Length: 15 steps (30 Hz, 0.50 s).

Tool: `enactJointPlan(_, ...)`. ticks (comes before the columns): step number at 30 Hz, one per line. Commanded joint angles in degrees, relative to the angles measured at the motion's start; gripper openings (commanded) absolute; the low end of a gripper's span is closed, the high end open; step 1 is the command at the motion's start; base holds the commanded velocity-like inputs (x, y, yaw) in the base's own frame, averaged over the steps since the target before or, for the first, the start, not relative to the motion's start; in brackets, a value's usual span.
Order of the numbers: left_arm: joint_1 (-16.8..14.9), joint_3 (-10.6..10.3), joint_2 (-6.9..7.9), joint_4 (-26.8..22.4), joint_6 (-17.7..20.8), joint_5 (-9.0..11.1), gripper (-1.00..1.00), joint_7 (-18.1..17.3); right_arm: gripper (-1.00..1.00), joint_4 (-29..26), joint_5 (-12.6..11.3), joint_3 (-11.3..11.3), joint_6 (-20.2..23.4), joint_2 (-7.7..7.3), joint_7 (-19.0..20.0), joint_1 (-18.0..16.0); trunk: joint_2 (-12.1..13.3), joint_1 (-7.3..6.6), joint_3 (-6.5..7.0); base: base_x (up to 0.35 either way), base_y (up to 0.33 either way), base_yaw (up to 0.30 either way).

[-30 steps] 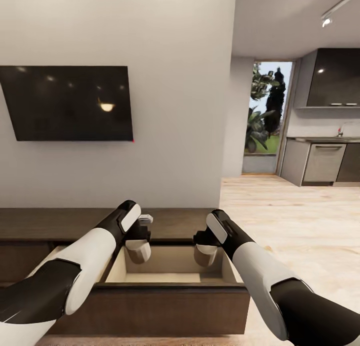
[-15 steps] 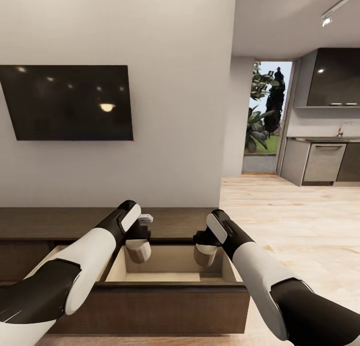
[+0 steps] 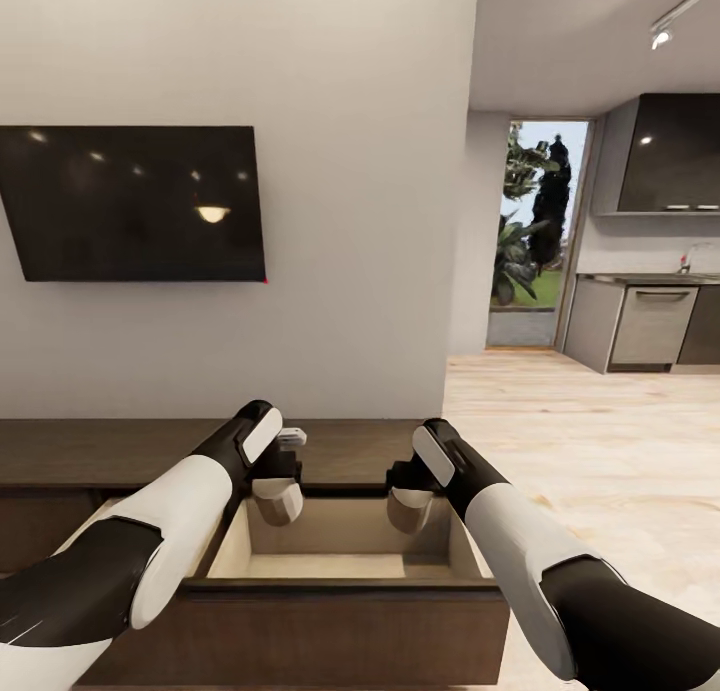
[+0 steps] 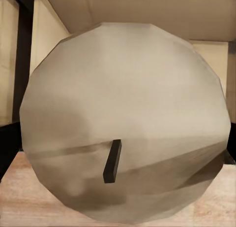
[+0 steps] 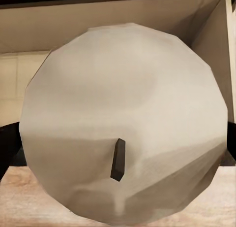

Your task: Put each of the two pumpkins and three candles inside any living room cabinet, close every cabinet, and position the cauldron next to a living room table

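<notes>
Two candles are being held over the open drawer [image 3: 345, 551] of the cabinet [image 3: 120, 451]. The left gripper [image 3: 278, 499] is being kept closed on one candle [image 4: 123, 123], and the right gripper [image 3: 408, 509] is being kept closed on the other candle [image 5: 123, 118]. In each wrist view the candle top with its dark wick [image 4: 112, 161] is being seen between dark finger edges, and the pale drawer walls are being seen beyond it. Under both grippers the beige drawer floor is lying bare, as far as it is being shown.

In judgement, the step in hand is the setting down of both candles in the drawer. To do it well, each candle should be lowered until its base is near the floor before the jaws are opened, so that it is not being dropped and rolled. The candles should be kept apart from the side walls and from each other. The arms should then be lifted straight up, clear of the drawer front, before the drawer is pushed shut.

No brand, label or readable writing is being seen on any surface, also not on the dark screen [image 3: 135, 203] on the wall.
</notes>
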Motion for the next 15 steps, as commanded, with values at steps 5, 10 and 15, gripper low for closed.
enactJointPlan(5,-0.03,-0.59,0.01,-0.05,0.16,0.57,-1.00,0.38,-1.00,-0.05,-0.51,0.16,0.10,0.00,-0.60,-0.03,-0.03,0.01,-0.07,0.179,0.001,0.000)
enactJointPlan(10,-0.02,-0.63,0.00,-0.22,0.15,0.57,-1.00,0.38,-1.00,-0.05,-0.51,0.16,0.10,0.00,-0.60,0.00,-0.03,0.01,-0.07,0.040,0.000,0.000)
enactJointPlan(15,-0.02,-0.64,0.00,-0.38,0.16,0.57,-1.00,0.38,-1.00,-0.05,-0.52,0.15,0.10,0.00,-0.60,0.01,-0.03,0.01,-0.07,0.009,0.000,0.000)
